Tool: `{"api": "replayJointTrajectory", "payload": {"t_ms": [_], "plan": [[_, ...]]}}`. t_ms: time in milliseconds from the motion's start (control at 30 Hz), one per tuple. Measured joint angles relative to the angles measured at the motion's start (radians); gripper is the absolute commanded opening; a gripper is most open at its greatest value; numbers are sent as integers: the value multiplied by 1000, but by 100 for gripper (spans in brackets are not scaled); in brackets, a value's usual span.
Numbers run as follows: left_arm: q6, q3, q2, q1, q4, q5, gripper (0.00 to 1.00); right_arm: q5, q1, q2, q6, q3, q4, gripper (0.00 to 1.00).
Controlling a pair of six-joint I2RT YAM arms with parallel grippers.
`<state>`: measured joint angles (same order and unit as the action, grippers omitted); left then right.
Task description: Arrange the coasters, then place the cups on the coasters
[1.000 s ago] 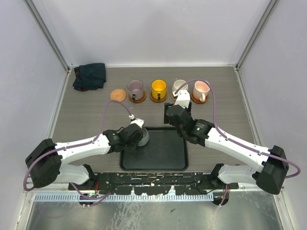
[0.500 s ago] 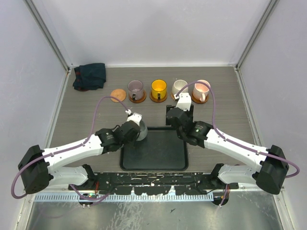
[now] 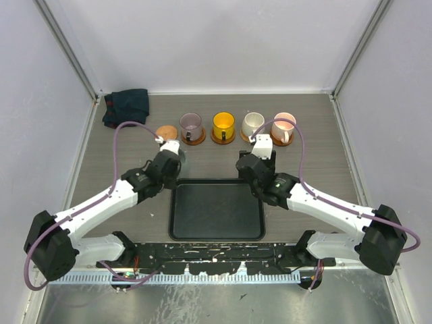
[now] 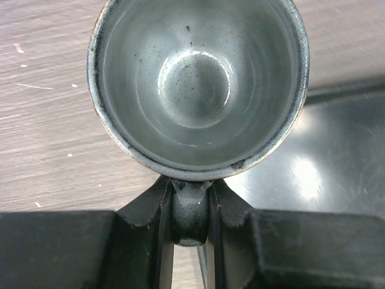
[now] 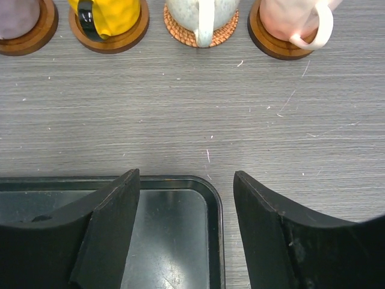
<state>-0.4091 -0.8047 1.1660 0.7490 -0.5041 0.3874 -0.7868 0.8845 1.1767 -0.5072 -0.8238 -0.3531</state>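
At the far side of the table (image 3: 101, 155): four cups stand in a row, each on its own coaster: purple cup (image 3: 191, 123), yellow cup (image 3: 223, 124), cream-white cup (image 3: 253, 122), pink cup (image 3: 283, 125).
Coasters: five lie in one line; the arranging step is judged complete.
Woven coaster (image 5: 180, 33): lighter orange, under the cream-white cup; the other loaded coasters are dark wooden discs.
Bare coaster (image 3: 166, 133): at the left end of the row, just beside the purple cup, with no cup on it.
Grey-green cup (image 4: 198, 78): upright, mouth up, nothing inside. It is off the tray and near the bare coaster, but not over it. Its base is clear of the table.
Left gripper (image 4: 191, 201): narrow, with fingers (image 4: 153, 211) clamped on the handle of the grey-green cup.
Right gripper (image 5: 186, 198): wide and holding nothing. It sits above the far right corner of the tray, facing the cream-white and pink cups.
Tray (image 3: 216, 229): black; no cup stands on it.
Cloth (image 3: 126, 106): dark, bunched at the far left corner, well apart from the row.
Progress: four of five cups placed; the task is judged near its end.
Outstanding: carry the grey-green cup over the bare coaster, set it down centred, and release.
Risk: the grip is on the handle only, so the cup may tilt. The purple cup stands close to the target.
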Motion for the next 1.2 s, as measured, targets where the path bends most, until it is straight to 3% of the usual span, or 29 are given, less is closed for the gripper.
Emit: {"api": "replayJointTrajectory", "payload": {"t_ms": [333, 600, 833, 1200], "plan": [[70, -49, 102, -294, 111, -69, 0, -2, -58, -47, 26, 68, 66, 66], [115, -137, 327, -452, 233, -164, 0, 29, -198, -54, 94, 78, 135, 67], [132, -240, 464, -534, 314, -228, 0, 62, -323, -54, 162, 78, 198, 67], [164, -422, 615, -551, 327, -281, 0, 134, -468, -51, 196, 77, 267, 67]]}}
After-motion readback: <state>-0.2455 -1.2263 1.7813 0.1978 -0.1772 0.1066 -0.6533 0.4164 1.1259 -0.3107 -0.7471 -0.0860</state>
